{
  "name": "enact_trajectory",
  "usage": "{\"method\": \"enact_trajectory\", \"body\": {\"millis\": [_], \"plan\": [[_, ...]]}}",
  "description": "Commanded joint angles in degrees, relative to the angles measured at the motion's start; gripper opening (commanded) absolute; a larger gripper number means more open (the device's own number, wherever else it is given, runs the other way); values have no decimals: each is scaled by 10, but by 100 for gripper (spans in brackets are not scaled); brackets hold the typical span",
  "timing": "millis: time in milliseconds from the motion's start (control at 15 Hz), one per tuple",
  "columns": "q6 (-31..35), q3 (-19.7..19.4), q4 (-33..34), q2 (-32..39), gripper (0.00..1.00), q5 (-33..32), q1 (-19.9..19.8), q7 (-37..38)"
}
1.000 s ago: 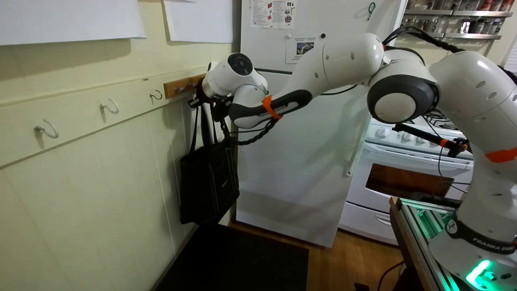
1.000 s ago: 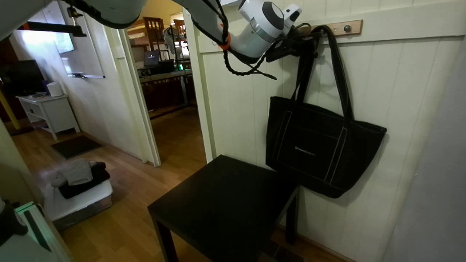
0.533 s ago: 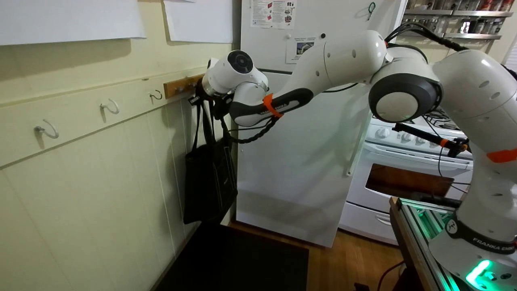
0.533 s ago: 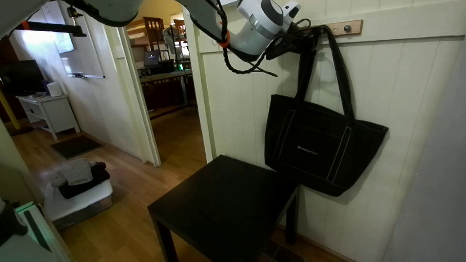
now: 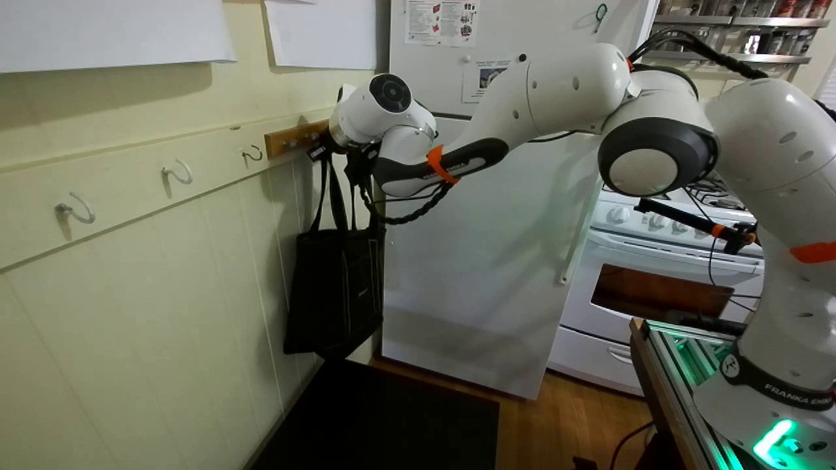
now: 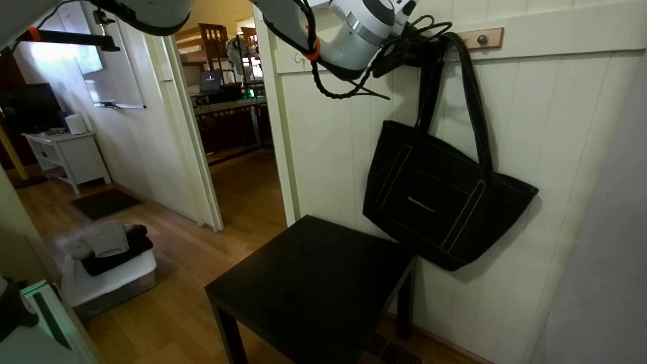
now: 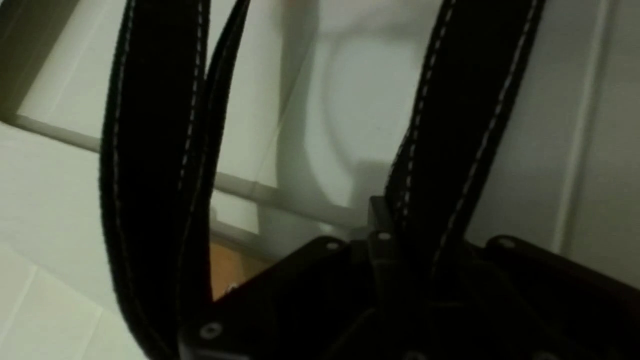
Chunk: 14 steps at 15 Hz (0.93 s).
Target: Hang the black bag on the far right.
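The black bag (image 6: 445, 197) hung tilted in front of a cream panelled wall (image 6: 338, 151), near the wooden rack (image 6: 467, 39), its long handles (image 6: 472, 101) reaching up to the robot's gripper (image 7: 417, 232); an exterior view gave the bag's front, with small white lettering (image 6: 420, 204), and a dark knob (image 6: 482, 39) on the rack beyond the handles; in an exterior view the arm (image 5: 568, 98) covered that grip, while hooks (image 5: 183, 181) lined the wall and a white fridge (image 5: 464, 281) stood near the bag; only the wrist view showed the gripper closed on white-stitched strap (image 7: 465, 125), with more strap looping past outside the fingers (image 7: 378, 215); whether the rack also took any weight could not be told; a black table (image 6: 313, 283) stood below, its legs shown in an exterior view.
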Motion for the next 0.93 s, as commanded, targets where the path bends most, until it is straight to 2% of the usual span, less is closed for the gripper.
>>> {"method": "enact_trajectory", "body": {"millis": [0, 200, 533, 867], "plan": [[8, -1, -42, -46, 2, -8, 7, -12], [15, 36, -64, -71, 2, -2, -15, -62], [7, 122, -112, -125, 2, 3, -64, -196], [-17, 164, -136, -154, 2, 4, -104, -273]]}}
